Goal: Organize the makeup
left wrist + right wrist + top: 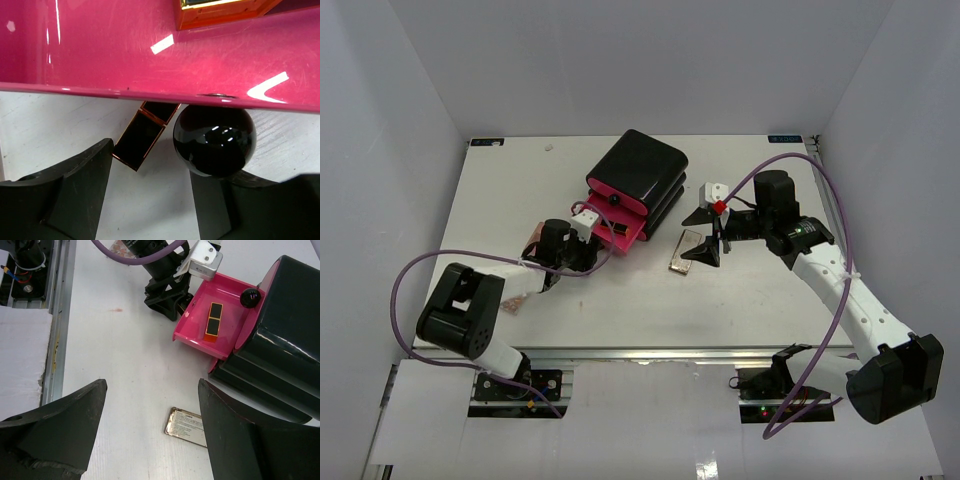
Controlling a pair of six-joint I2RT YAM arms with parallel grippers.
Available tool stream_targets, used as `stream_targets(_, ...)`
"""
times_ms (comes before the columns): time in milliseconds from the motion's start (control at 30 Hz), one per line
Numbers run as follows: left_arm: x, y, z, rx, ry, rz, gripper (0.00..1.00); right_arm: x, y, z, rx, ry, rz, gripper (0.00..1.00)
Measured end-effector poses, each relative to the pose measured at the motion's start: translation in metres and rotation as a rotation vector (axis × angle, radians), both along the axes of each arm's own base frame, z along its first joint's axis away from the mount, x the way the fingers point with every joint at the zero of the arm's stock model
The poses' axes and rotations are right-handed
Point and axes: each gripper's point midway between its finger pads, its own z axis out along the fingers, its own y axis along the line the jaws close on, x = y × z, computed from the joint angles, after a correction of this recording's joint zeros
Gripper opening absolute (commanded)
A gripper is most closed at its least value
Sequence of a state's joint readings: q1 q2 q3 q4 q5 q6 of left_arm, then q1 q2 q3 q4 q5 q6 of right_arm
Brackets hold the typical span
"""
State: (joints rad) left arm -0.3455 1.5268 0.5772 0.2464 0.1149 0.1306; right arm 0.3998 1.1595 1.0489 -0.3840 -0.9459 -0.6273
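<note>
Pink drawer [196, 341], black-and-gold lipstick [215, 323], glossy black box [285, 325].

Robot lab test cell: white table [620, 310] boxed in by plain white panel walls [380, 120], alu extrusion rail [650, 355] at near edge w/ left arm [470, 320] & right arm [860, 310] bolted on, purple cables [396, 296] looping loose.

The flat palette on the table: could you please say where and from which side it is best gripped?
Probably pinch the palette across its short width, by its two long edges, from straight above: it lies flat and thin on the table, so only its edges offer purchase.
</note>
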Motion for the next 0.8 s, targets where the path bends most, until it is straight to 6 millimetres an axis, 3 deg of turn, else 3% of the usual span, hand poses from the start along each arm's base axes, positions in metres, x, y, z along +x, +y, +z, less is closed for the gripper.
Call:
stream_targets(133,0.001,-0.001,0.001,-0.011,0.006,0.004,0.38,0.000,0.000,0.000,0.000,0.001,-0.001,0.80)
stream_targets(333,-0.008,0.001,0.011,-0.051,-0.002,0.035,0.32,0.000,0.000,0.000,0.001,0.002,0.002,0.80)
stream_targets(533,-0.015,0.001,0.039,-0.121,-0.052,0.068,0.20,0.000,0.000,-0.001,0.001,0.008,0.005,0.80)
stream_targets(700,-0.029,0.001,0.047,-0.186,-0.025,0.111,0.04,0.000,0.001,-0.002,0.001,0.009,0.005,0.80)
stream_targets(800,-0.040,0.001,0.050,-0.216,0.002,0.143,0.00,0.000,0.001,-0.002,0.001,0.010,0.005,0.80)
